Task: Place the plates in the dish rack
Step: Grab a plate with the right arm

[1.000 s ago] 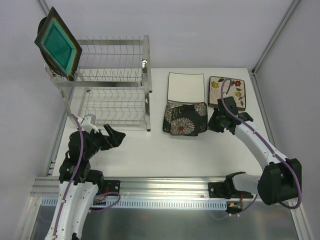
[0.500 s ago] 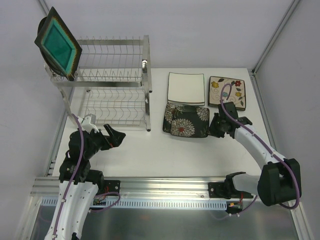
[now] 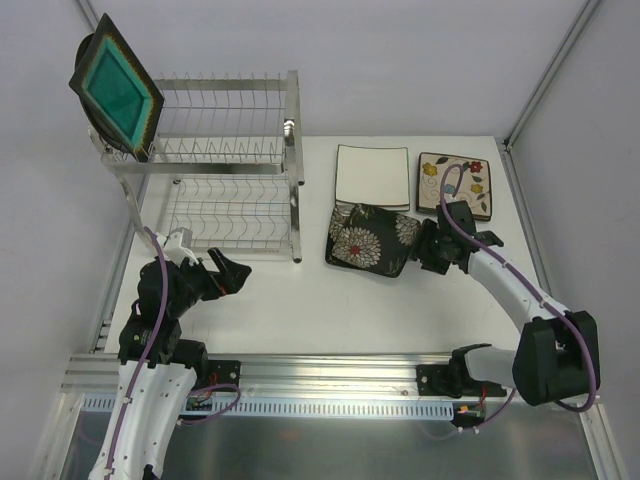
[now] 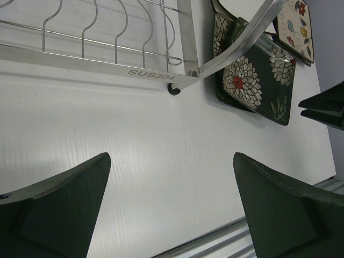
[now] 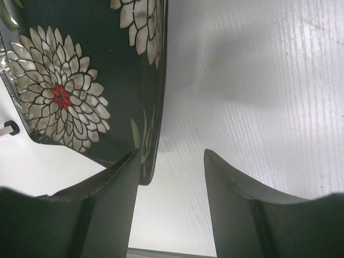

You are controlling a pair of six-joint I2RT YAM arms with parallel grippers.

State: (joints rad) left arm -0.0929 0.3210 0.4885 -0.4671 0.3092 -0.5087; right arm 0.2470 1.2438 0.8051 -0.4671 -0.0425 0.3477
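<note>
Our right pincer [image 5: 171, 161] stands partly open at the right edge of the black plate [image 3: 365, 238], which lies mid-tabletop just in front of the white plate [image 3: 372, 175]. We should slip its rim fully between the jaws, then close firmly before lifting. Our left pincer [image 3: 235, 272] hangs wide open.

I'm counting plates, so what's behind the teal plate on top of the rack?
A dark curved rim peeks past the teal plate on its left side, probably another plate in the dish rack. Its face is covered, so its pattern stays hidden.

Bright, even light; soft shadows.
</note>
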